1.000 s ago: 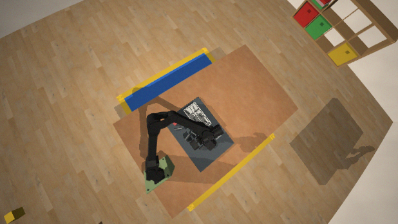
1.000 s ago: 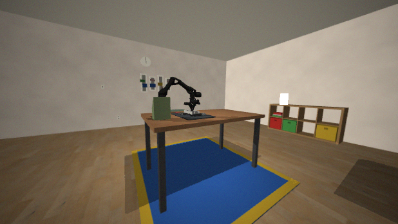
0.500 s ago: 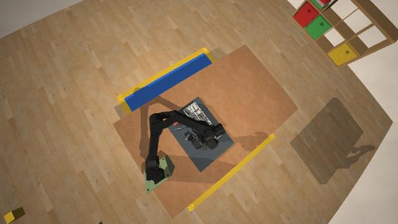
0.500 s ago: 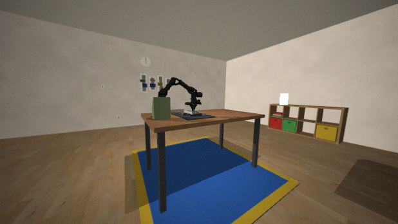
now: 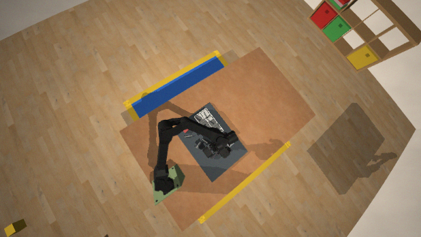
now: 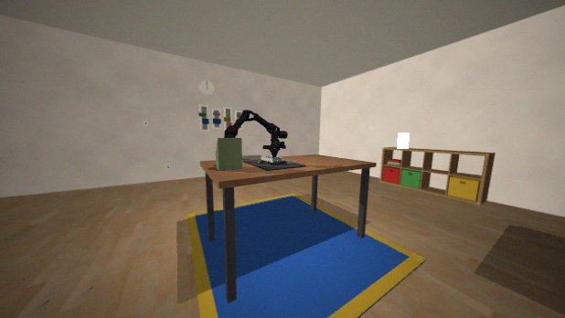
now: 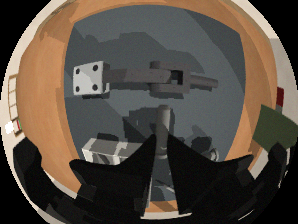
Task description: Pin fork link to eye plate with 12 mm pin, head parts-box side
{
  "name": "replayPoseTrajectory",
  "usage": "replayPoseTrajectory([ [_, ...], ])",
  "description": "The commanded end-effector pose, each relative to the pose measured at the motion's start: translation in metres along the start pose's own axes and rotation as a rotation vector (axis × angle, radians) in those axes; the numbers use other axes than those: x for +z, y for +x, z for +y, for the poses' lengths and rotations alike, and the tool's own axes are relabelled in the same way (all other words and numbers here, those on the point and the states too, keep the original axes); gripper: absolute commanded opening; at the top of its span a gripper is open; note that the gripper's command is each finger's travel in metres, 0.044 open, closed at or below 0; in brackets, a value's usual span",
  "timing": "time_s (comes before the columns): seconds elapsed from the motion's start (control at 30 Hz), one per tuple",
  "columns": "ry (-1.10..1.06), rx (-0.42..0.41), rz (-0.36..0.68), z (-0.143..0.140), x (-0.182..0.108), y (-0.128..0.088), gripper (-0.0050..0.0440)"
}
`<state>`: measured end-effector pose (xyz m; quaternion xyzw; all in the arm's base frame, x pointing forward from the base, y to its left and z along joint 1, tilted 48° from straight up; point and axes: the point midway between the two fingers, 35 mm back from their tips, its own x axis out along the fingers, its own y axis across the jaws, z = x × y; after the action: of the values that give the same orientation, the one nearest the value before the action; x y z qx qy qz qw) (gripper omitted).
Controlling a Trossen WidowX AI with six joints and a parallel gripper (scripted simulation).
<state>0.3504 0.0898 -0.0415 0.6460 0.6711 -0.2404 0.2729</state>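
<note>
In the wrist view the eye plate (image 7: 88, 78) has a light square base with four holes and a grey bar running right. The bar's end sits between the cheeks of the dark grey fork link (image 7: 174, 82), which lies in line with it on the grey mat (image 7: 220, 50). My gripper (image 7: 161, 138) (image 5: 218, 147) (image 6: 273, 153) is shut on the grey 12 mm pin (image 7: 161, 119). The pin points out from the fingers toward the fork joint and stays short of it, on the near side. In the overhead view the arm hides the fork and eye.
A light parts box (image 5: 208, 121) (image 7: 107, 151) with small parts stands on the mat's (image 5: 221, 167) far end. A loose small part (image 5: 187, 135) lies near the mat's left edge. The arm's green base (image 5: 174, 177) (image 6: 229, 153) stands at the table's (image 5: 272, 88) left short edge.
</note>
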Motion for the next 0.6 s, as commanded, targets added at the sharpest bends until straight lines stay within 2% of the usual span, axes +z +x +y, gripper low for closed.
replayPoseTrajectory([
  [0.0, 0.000, 0.002, -0.014, 0.0005, -0.0009, -0.0005, 0.0020],
  [0.57, 0.000, 0.002, -0.059, 0.0005, -0.0012, -0.0002, 0.0020],
])
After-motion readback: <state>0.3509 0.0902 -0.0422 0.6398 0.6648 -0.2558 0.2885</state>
